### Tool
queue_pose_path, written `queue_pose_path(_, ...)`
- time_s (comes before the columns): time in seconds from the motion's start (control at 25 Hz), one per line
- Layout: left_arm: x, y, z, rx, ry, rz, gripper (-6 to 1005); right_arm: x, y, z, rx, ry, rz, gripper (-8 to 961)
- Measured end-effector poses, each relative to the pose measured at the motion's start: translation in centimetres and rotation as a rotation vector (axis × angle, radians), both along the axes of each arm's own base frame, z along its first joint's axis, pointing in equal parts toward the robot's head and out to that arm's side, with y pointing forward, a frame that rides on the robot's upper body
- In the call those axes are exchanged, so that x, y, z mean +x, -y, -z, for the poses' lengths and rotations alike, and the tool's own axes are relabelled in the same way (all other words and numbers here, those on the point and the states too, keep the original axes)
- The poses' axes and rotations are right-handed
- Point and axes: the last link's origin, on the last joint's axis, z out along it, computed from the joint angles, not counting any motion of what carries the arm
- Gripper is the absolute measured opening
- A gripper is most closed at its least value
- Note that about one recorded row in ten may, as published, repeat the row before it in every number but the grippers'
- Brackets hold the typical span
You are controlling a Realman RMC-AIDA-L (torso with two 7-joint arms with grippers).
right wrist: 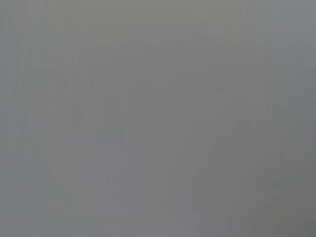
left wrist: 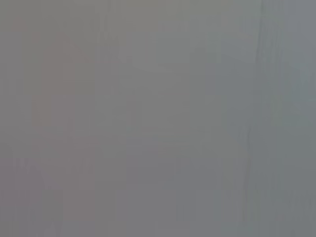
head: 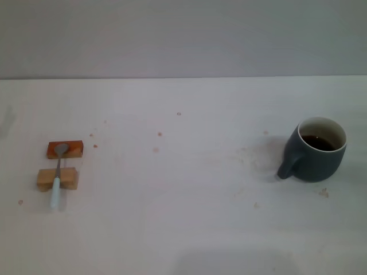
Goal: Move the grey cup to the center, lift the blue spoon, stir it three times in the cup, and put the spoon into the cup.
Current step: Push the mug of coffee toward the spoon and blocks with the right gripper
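Item 1. Slim teaspoon, silver metal bowl and neck, light blue handle: the blue spoon point(head: 58, 175). Lower left of the head view. Handle end lies nearest the camera, resting across a pale wooden block point(head: 57, 179); its bowl sits on a reddish-brown wooden block point(head: 65, 149) just behind. Likely light, rigid and smooth. The raised handle beyond the pale block looks the best place to pinch, crosswise; a thin metal neck may slip.

Item 2. Rounded dark blue-grey ceramic mug, cream interior, one loop handle: the grey cup point(head: 316, 150). Right of frame, middle height, well apart from the spoon. Upright, handle turned toward lower left, dark brown liquid inside. Probably heavier, hard, breakable, glazed. Taking it by the body or rim and keeping it level would guard against spilling.

Item 3. White worktop point(head: 183, 217), lightly speckled with stains; centre unoccupied.

Item 4. Neither gripper appears in any view; both wrist views show only blank grey. State of the fingers: not visible.
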Motion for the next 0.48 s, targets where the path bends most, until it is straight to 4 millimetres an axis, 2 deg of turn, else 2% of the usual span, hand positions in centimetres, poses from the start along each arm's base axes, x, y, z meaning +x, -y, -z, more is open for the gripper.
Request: queue_pose_path(0.48, -0.54, -0.35, -0.25, 0.008, 0.011, -0.045, 844, -0.48, -0.28, 0.91, -0.024, -0.008, -0.007, 520)
